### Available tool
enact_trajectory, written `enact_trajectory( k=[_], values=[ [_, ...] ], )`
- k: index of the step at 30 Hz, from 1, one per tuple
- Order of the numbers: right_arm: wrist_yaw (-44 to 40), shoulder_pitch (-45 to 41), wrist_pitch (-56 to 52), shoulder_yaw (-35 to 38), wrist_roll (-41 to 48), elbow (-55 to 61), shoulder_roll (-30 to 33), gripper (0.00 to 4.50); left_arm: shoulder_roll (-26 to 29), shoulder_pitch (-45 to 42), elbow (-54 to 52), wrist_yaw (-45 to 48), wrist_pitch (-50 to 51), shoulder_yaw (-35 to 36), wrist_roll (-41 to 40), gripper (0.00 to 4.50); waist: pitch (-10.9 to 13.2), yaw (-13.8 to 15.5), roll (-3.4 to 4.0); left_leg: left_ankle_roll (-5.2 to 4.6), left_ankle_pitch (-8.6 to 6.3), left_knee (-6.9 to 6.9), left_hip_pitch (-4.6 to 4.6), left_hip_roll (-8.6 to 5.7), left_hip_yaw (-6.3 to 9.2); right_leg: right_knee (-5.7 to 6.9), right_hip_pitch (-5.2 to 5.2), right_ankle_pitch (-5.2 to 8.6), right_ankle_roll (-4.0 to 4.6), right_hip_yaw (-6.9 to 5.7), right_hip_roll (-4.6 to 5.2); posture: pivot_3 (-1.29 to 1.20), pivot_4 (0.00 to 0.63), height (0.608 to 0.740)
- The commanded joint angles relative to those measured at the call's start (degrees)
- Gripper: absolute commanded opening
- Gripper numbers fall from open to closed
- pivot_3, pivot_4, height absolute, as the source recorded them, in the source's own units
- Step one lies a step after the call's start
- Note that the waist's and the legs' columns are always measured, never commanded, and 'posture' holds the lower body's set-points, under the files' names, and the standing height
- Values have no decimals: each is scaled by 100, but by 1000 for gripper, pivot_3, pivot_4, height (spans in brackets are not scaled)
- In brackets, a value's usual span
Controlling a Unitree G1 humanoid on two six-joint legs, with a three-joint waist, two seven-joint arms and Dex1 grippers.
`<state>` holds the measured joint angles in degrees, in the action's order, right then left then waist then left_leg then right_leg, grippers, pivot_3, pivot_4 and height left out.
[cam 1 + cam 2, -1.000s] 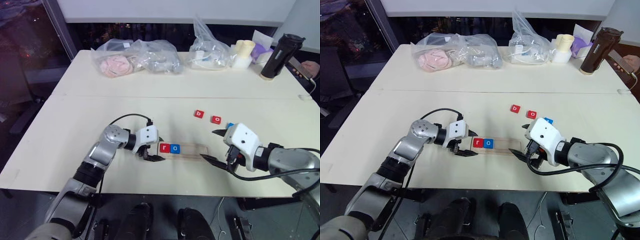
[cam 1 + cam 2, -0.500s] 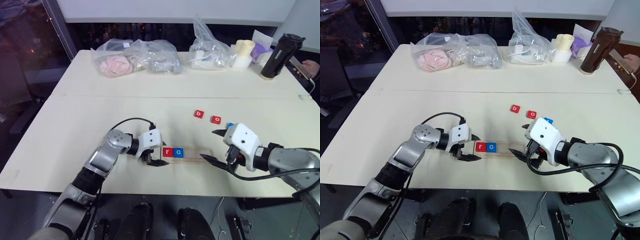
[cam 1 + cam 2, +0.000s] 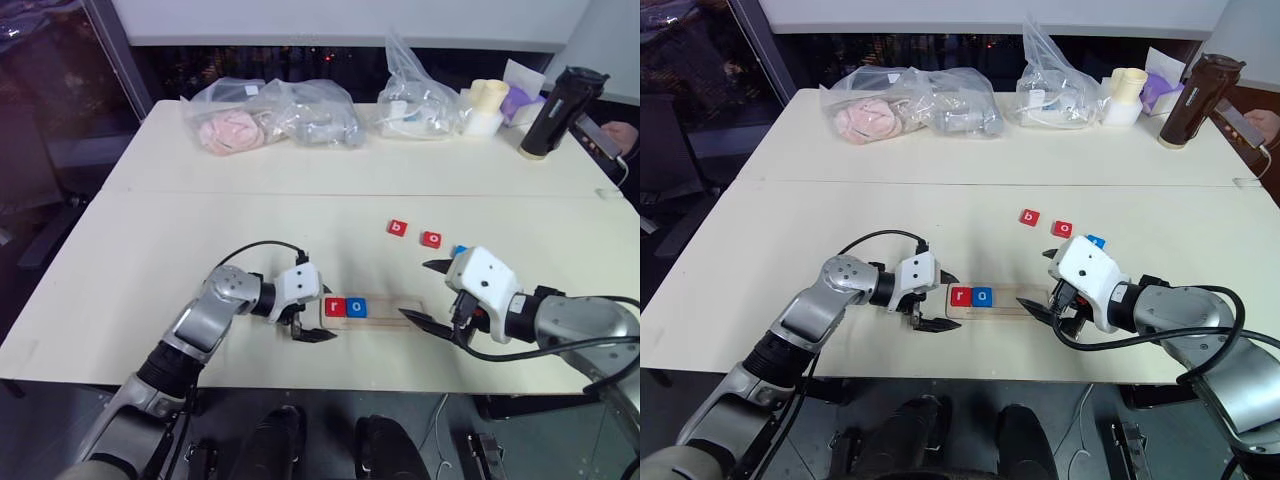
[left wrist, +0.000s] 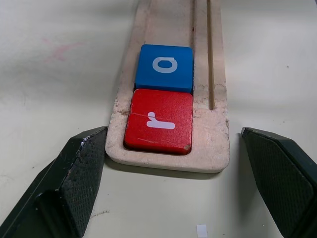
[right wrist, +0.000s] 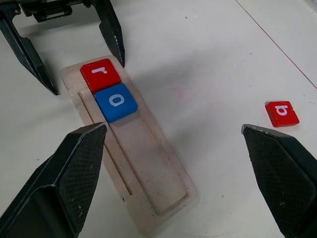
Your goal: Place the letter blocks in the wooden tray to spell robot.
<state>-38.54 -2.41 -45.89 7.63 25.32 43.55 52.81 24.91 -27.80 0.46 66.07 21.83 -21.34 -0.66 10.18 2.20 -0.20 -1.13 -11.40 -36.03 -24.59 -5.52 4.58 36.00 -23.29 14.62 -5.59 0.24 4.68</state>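
The wooden tray (image 3: 395,311) lies on the table near its front edge. A red r block (image 3: 335,307) sits at the tray's left end, with a blue o block (image 3: 358,307) touching it on the right. My left gripper (image 3: 312,316) is open at that left end, one finger (image 4: 74,183) on each side, holding nothing. My right gripper (image 3: 428,294) stands open and empty over the tray's right end. A red b block (image 3: 398,228) and a red o block (image 3: 432,239) lie loose farther back. A blue block (image 3: 460,249) beside them is half hidden by the right hand.
Clear plastic bags (image 3: 275,115) with soft items and another bag (image 3: 415,95) lie along the far side. A cream cup (image 3: 487,105) and a dark bottle (image 3: 555,112) stand at the far right. A person's hand (image 3: 622,135) with a phone is at the right edge.
My left gripper opened wider at the tray's left end. The tray with r and o slid slightly right and nearer. The right arm stayed still.
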Motion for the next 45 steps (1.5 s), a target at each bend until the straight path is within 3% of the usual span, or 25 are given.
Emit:
enact_trajectory(
  k=[1,13,17,21,27,36,45],
  values=[
    [0,-80,57,83,24,85,-21,4500,165,56,-40,-9,-4,45,-80,4466,0,0,0,0,0,0,0,0,0,0,0,0,0,0,0,0,150,738],
    [-52,-339,159,-90,15,-135,-80,4500,962,199,-49,80,-121,563,-496,4466,2,-24,2,1,0,6,0,4,-2,0,-9,0,2,-1,1,0,150,738],
    [166,-906,-11,-88,149,-417,-370,4500,1326,301,-305,817,-77,1008,-1333,4466,6,-47,3,1,0,12,-3,5,-3,0,-15,0,3,-1,2,0,150,738],
    [1013,-1884,-678,-352,-100,-1043,-1016,4500,1628,55,-505,956,653,1543,-2036,4466,10,-85,1,1,0,9,-13,6,-3,1,-26,-2,8,-3,4,0,150,738],
    [2338,-3170,-1880,-736,-421,-2009,-2485,4500,1901,-134,-752,1131,1218,2067,-2874,4466,10,-183,4,-9,8,17,-28,4,-5,6,-50,-5,6,-5,4,0,150,738],
    [4215,-4107,-1954,-546,-1420,-4136,-4391,4500,1683,-6,-1167,612,1434,2306,-3368,4466,9,-224,5,33,42,47,-56,5,-8,43,-116,-36,11,-2,-8,0,150,738],
    [4769,-4453,-1225,-98,-1774,-5597,-4819,4500,1738,458,-1644,215,1480,2361,-3464,4466,9,-316,7,48,52,47,-50,5,-9,91,-132,-36,15,2,-12,0,150,738]
  ],
)
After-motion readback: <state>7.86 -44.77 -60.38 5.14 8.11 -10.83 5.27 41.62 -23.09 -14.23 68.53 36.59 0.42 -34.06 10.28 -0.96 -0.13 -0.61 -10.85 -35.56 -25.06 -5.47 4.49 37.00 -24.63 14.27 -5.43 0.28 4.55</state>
